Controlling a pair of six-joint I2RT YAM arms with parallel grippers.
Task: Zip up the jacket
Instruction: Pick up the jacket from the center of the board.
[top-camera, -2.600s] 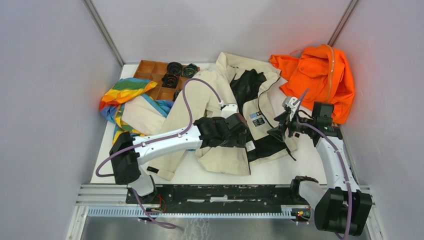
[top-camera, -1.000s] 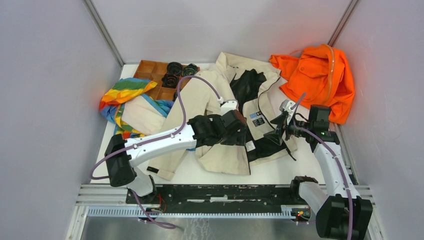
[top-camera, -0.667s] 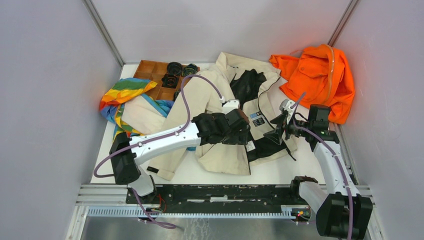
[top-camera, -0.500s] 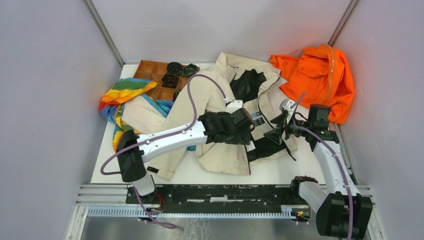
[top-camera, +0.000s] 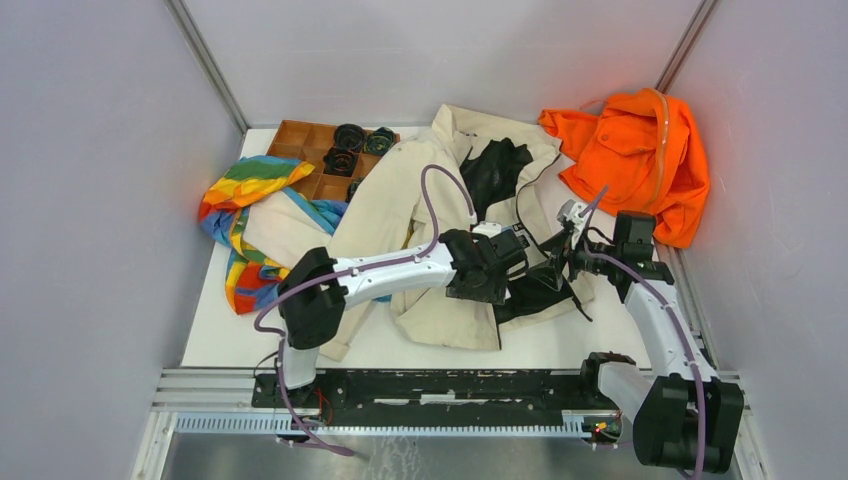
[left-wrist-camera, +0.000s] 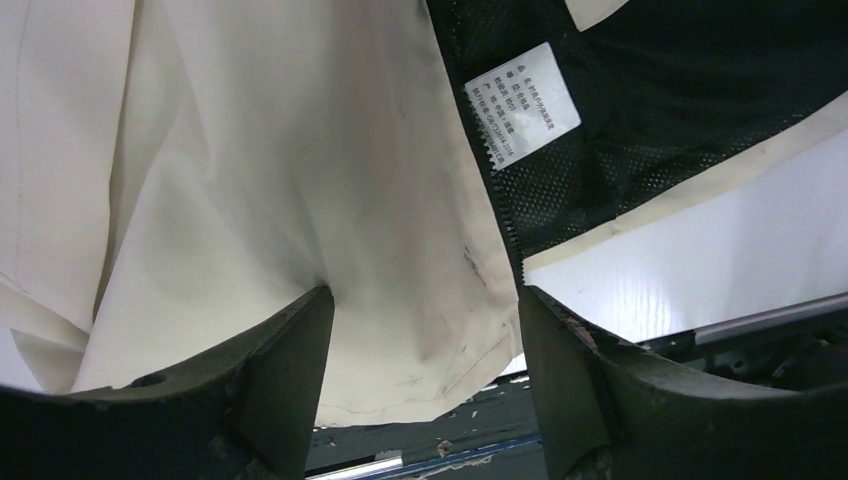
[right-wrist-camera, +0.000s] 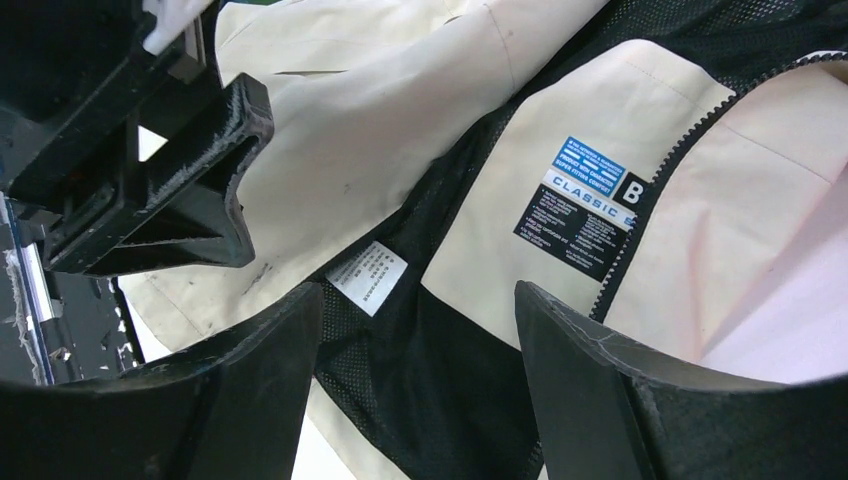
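Note:
The beige jacket (top-camera: 440, 310) lies unzipped in the middle of the table, its black mesh lining (top-camera: 497, 165) showing. My left gripper (top-camera: 495, 283) is open and empty, hovering over the jacket's lower left front panel (left-wrist-camera: 300, 180) beside the dark zipper edge (left-wrist-camera: 497, 200) and a white care label (left-wrist-camera: 522, 105). My right gripper (top-camera: 553, 262) is open and empty, well above the right front panel. In the right wrist view it looks down on the lining (right-wrist-camera: 450, 380), a black "CLASSIC" label (right-wrist-camera: 582, 208) and zipper teeth (right-wrist-camera: 660, 175). My left gripper's fingers (right-wrist-camera: 170, 190) show there too.
An orange garment (top-camera: 640, 160) lies at the back right. A rainbow-striped cloth (top-camera: 245, 215) lies at the left. A brown compartment tray (top-camera: 300, 140) with dark round parts stands at the back left. The table's near edge and black rail (left-wrist-camera: 760, 340) lie below the jacket hem.
My left arm has come down towards the jacket, its gripper still near the centre opening and close to my right gripper. The right gripper has barely moved.

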